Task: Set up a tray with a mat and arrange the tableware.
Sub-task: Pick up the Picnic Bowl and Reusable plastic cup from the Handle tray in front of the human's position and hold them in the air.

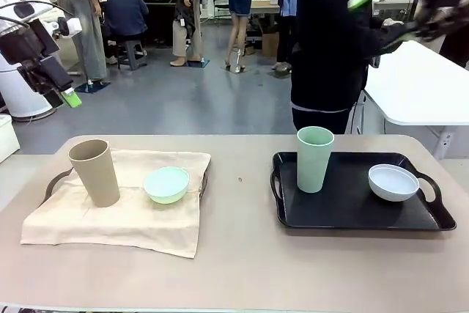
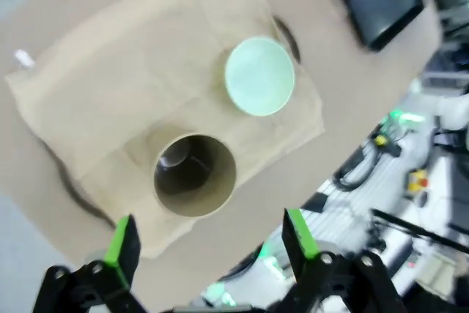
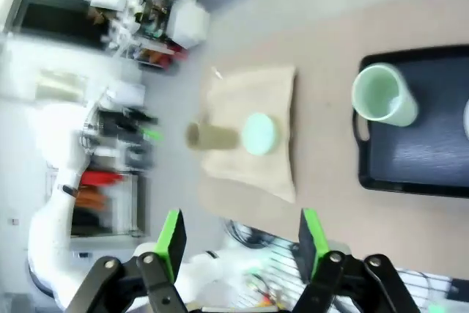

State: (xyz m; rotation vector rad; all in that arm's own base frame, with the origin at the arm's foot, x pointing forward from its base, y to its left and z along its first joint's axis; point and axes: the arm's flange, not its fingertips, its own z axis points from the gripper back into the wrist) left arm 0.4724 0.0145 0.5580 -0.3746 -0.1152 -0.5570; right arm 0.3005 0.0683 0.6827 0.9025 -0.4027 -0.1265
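Right now both arms are hanging clear of the table (image 1: 242,262), with nothing in either. Left fingers (image 2: 121,251) are standing spread wide, released, gripping nothing. In the front view they're sitting high and far to the left of the black tray (image 1: 352,210). Left wrist view is looking straight down into the tan cup (image 2: 194,175), which is showing between the two fingers, well below them. Right fingers (image 3: 173,243) are also standing apart, released, nothing between them. In the front view they're hovering high above the black tray's far right corner, blurred.

Tableware, all referenced to the black tray:
- Pale green cup (image 1: 314,159) is standing upright inside it, at its left end.
- White bowl (image 1: 393,182) is sitting inside it at its right end, open side up, well apart from that cup.
- Beige mat (image 1: 117,218) is lying left of the black tray, draped over a second tray (image 1: 53,182) whose dark handles are peeking out at the cloth's edges.
- Tan cup is standing upright on the mat, farthest from the black tray.
- Mint green bowl (image 1: 166,184) is sitting on the mat near the tan cup, on the side closer to the black tray, not touching it.

Person in dark clothes (image 1: 330,49) is standing at the far side, behind the black tray.
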